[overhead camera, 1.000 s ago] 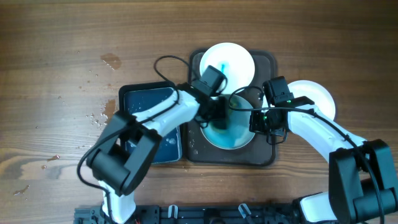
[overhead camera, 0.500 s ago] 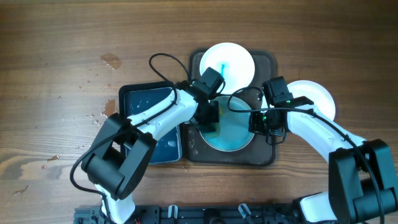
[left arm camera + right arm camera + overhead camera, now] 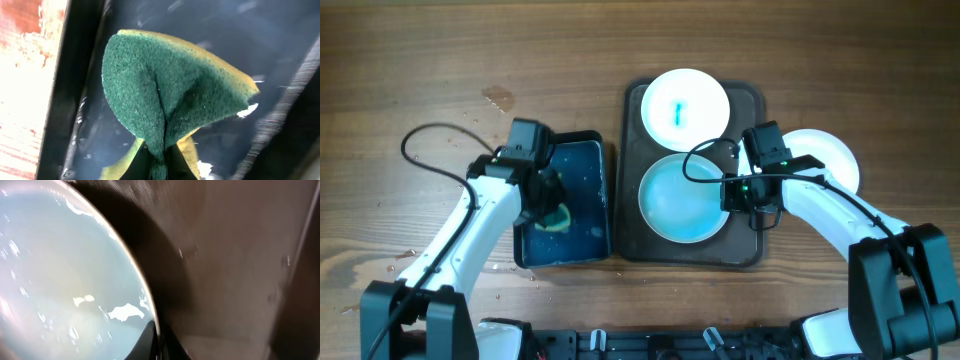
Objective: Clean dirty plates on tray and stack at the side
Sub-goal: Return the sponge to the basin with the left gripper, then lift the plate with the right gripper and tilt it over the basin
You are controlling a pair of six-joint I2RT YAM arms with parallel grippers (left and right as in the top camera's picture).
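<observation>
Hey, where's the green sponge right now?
In the overhead view, the green sponge is pinched by the left gripper over the small dark blue tray, just left of the large dark brown tray.

Table: brown wood-grain top (image 3: 420, 60), carrying everything I see.
Centre: large dark brown tray (image 3: 692, 255), flat on the wood.
Left of it: smaller dark blue tray (image 3: 588, 170), just beside it, long edges parallel.
Right of it: white plate (image 3: 830, 160) on bare wood, partly hidden from me.
Upper left: wet spots (image 3: 500, 98).
</observation>
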